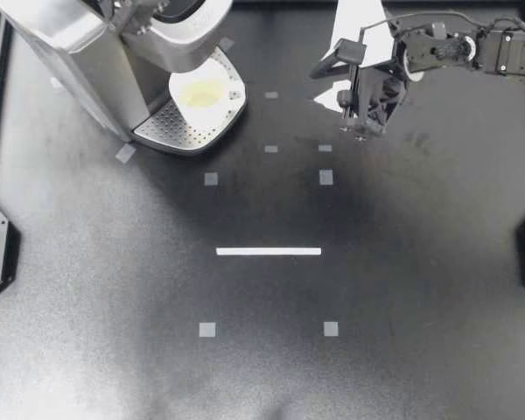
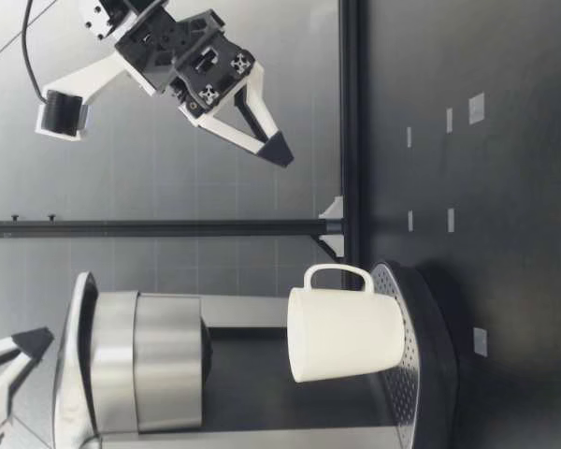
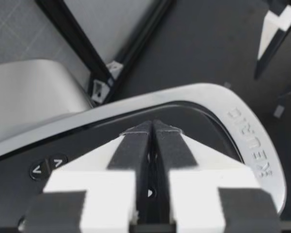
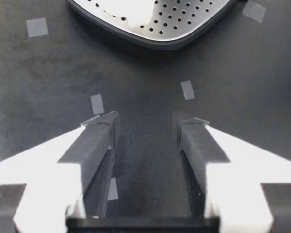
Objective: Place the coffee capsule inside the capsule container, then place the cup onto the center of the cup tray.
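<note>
Tabletop (image 1: 271, 350) carries the coffee machine (image 1: 79, 44). Our cup (image 1: 201, 92) stands upright on the cup tray (image 1: 171, 131), and we cannot see the capsule. Our right gripper (image 1: 361, 129) hovers well aside, fingers parted and empty. Our left gripper (image 3: 153, 127) holds its fingers pressed together, empty, over the lid (image 3: 203, 121). We'd press straight down, gently, without jolting the cup.

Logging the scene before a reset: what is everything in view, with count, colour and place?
Silver coffee machine: one, silver and black, table's left side.
White ceramic cup: one, white, upright on the tray.
Perforated metal cup tray: one, silver, at the machine's base.
Tape squares: several, grey, scattered on the black table.
Tape strip: one, white, mid-table.
Right gripper: one, black and white, open, raised over the table.
Left gripper: one, black and white, shut, above the machine's lid.
</note>
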Action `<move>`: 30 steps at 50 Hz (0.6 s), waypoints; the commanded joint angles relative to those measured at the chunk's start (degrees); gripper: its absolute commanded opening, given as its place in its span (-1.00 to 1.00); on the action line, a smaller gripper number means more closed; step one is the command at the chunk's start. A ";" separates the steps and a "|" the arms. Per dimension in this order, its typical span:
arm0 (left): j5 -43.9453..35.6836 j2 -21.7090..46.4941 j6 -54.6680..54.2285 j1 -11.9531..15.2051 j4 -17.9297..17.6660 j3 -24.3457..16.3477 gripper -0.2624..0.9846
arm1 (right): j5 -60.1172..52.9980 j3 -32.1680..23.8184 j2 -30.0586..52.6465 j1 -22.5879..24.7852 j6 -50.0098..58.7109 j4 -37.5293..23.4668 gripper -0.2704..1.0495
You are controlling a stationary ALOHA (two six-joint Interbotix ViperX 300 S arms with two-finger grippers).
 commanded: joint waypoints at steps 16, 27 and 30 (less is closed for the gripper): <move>1.23 0.26 -0.09 -0.09 0.09 0.09 -0.43 | -0.53 -1.05 -0.70 -0.26 0.00 0.18 0.14; 4.22 1.58 -0.09 -0.09 0.00 0.53 -0.43 | -0.62 -0.97 -0.70 -0.26 0.00 0.18 0.14; 5.54 2.37 -0.18 -0.09 0.00 0.70 -0.43 | -0.53 -0.97 -0.70 -0.26 0.00 0.18 0.14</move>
